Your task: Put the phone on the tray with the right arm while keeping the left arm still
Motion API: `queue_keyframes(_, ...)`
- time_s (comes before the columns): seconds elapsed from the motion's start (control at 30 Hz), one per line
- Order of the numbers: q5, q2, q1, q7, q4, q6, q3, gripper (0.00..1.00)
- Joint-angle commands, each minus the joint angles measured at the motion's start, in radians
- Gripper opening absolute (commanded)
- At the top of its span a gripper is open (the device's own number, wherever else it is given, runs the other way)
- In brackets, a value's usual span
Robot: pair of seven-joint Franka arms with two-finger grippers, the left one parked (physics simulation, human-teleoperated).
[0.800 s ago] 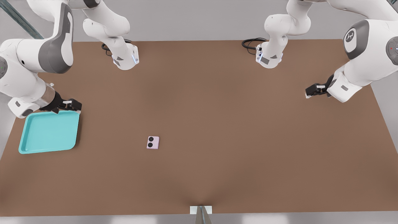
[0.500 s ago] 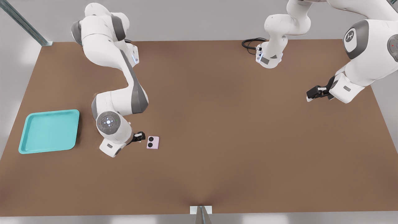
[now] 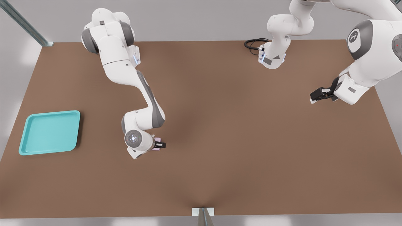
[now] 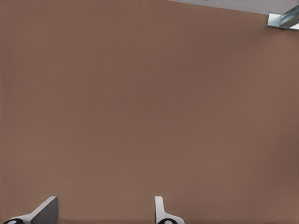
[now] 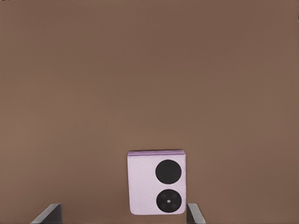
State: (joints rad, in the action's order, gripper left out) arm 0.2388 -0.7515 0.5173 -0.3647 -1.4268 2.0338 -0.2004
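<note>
The white right arm with grey bands (image 3: 138, 81) reaches out over the flat brown counter (image 3: 238, 150). Its round wrist disc with light dots (image 3: 133, 138) faces up in the front view. Its black pincer (image 3: 157, 145) hangs right over the tiny pale pink folded phone (image 5: 157, 183).

In the front view only a small bit of pink shows (image 3: 157, 139) beside the wrist, because the arm covers most of the phone. The right wrist view shows the phone much better. It lies flat on the counter, with its two black round lenses (image 5: 168, 186) facing up. The two fingertips (image 5: 49, 213) of the pincer are spread wide apart. One tip is just beside the phone and the other is farther off on the other side. The phone sits between them, and neither tip is pinching it.

The flat turquoise plastic tray with rounded corners (image 3: 22, 147) rests on the counter at the front view's left. It is well apart from the phone and the pincer.
</note>
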Motion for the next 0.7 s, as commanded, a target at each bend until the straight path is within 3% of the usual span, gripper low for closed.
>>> queue_keyframes(0.0,0.005,-0.005,-0.002,-0.278,-0.026,0.177,0.001,1.0)
queue_keyframes(0.17,0.005,0.001,-0.028,-0.264,-0.138,0.302,0.053,1.0)
queue_keyframes(0.27,-0.075,0.04,-0.057,-0.165,-0.208,0.365,0.095,1.0)
queue_keyframes(0.53,-0.076,0.026,-0.062,0.159,-0.241,0.381,0.107,1.0)
queue_keyframes(0.67,-0.076,0.021,-0.062,0.214,-0.264,0.382,0.122,1.0)
